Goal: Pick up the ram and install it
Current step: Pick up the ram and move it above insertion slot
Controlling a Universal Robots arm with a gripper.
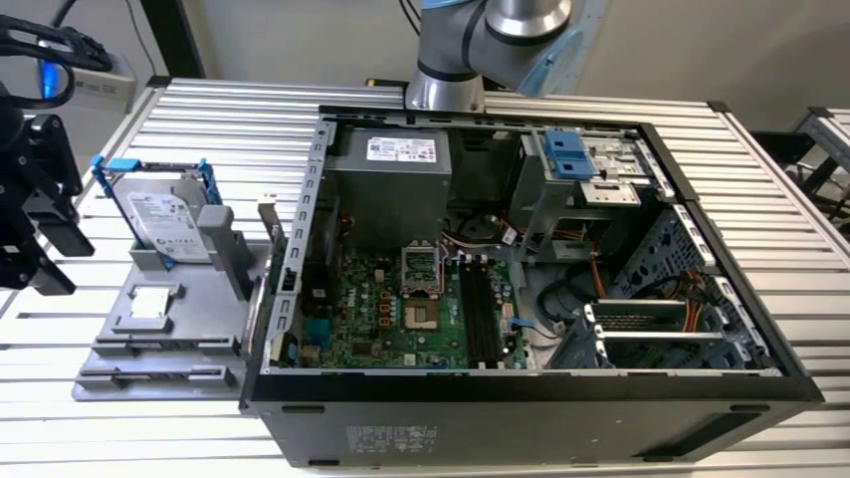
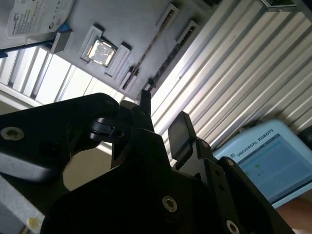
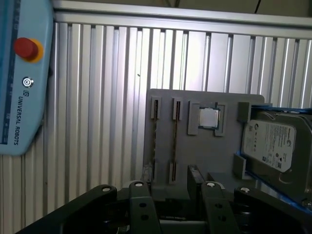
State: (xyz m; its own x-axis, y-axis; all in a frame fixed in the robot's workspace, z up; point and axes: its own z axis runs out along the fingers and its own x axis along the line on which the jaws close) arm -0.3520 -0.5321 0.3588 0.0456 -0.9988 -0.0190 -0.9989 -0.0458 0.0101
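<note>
Hanging spread, the claw (image 3: 175, 195) faces the ram (image 3: 174, 141) lying level on its long edge.

My arm (image 1: 495, 35) stands at the back of the exterior view: a silver base and a grey joint with blue caps, cut off by the top of the frame. Its black wrist assembly (image 1: 34, 189) hangs at the exterior view's left edge. In both wrist views the gripper (image 2: 163, 113) (image 3: 174, 197) points away from the cameras, its two black fingers (image 2: 181, 130) parted, a clear gap between them.
</note>
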